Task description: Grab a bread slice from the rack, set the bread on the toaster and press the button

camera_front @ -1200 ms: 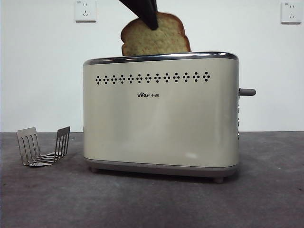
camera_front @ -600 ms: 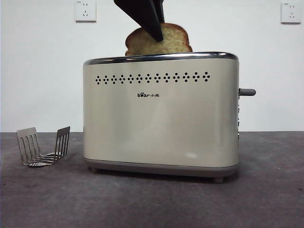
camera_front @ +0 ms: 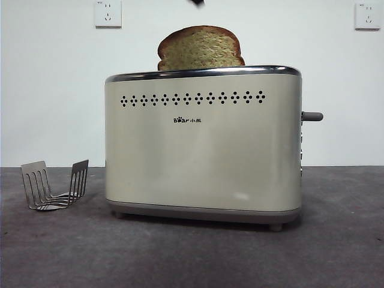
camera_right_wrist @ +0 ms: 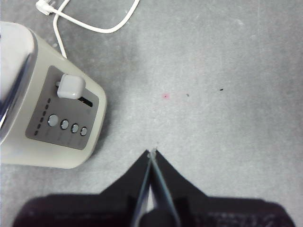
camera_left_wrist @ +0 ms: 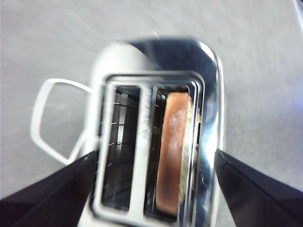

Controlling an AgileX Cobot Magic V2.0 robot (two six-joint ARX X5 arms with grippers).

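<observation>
The slice of bread stands upright in one slot of the cream toaster, its rounded top sticking out above the chrome rim. In the left wrist view the bread fills one slot of the toaster and the other slot is empty. My left gripper is open, above the toaster, its jaws wide on either side and not touching the bread; only its tip shows in the front view. My right gripper is shut and empty, above the table beside the toaster's narrow side, apart from the grey lever button. The wire rack stands empty at the left.
A white power cord lies looped on the grey table behind the toaster. Small round flush buttons sit below the lever. Two wall sockets are on the white wall.
The left gripper has let go of the bread and risen almost out of the front view. The bread has sunk lower into the slot and stands free.
</observation>
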